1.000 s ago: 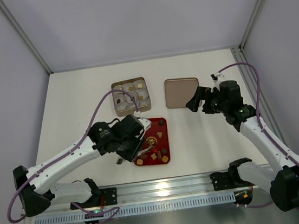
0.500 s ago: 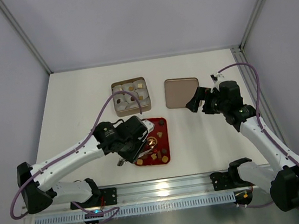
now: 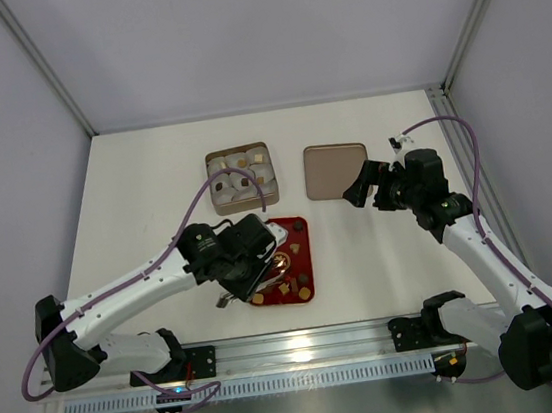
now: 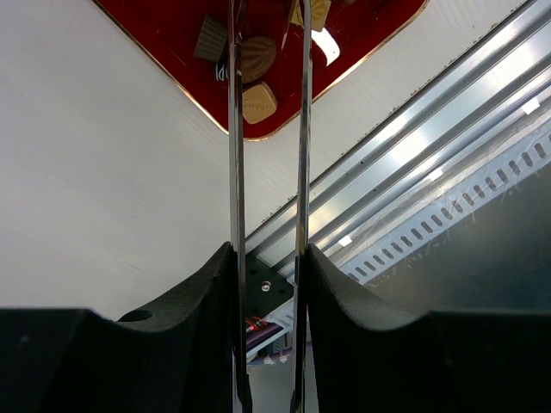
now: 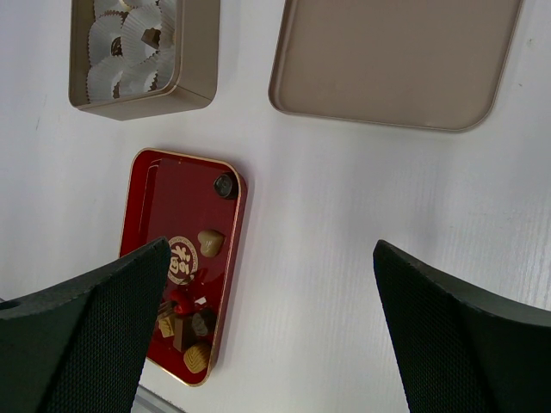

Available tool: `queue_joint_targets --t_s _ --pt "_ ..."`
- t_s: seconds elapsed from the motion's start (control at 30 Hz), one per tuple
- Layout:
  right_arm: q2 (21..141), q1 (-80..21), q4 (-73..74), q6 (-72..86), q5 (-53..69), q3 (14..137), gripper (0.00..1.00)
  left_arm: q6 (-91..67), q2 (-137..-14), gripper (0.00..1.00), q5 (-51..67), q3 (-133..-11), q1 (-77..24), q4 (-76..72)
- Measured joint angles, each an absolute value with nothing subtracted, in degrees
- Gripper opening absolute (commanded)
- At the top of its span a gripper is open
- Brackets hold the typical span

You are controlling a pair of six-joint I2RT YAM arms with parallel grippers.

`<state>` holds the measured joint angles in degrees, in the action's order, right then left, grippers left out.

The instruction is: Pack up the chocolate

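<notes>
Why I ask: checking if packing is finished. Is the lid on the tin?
No, the lid lies flat on the table beside the open tin.

A square golden tin (image 5: 142,105) lined with crinkled paper cups (image 5: 129,39) is set on the white table (image 3: 145,202), its lid (image 3: 335,170) laid just right. Nearer, thin metal tweezers (image 4: 232,129) are held over a red tray (image 5: 153,198).
</notes>
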<state>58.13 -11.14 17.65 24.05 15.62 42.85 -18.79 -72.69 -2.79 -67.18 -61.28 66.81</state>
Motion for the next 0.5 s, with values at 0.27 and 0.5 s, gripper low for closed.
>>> queue_joint_targets --t_s 0.27,0.5 --pt "58.13 -11.14 17.65 24.05 15.62 42.85 1.00 -18.81 -72.38 0.37 -2.90 -67.33 -61.28 67.42" --pt "58.13 -11.16 17.65 24.03 15.62 42.85 1.00 -18.76 -72.42 0.36 -2.44 -67.79 -61.43 68.10"
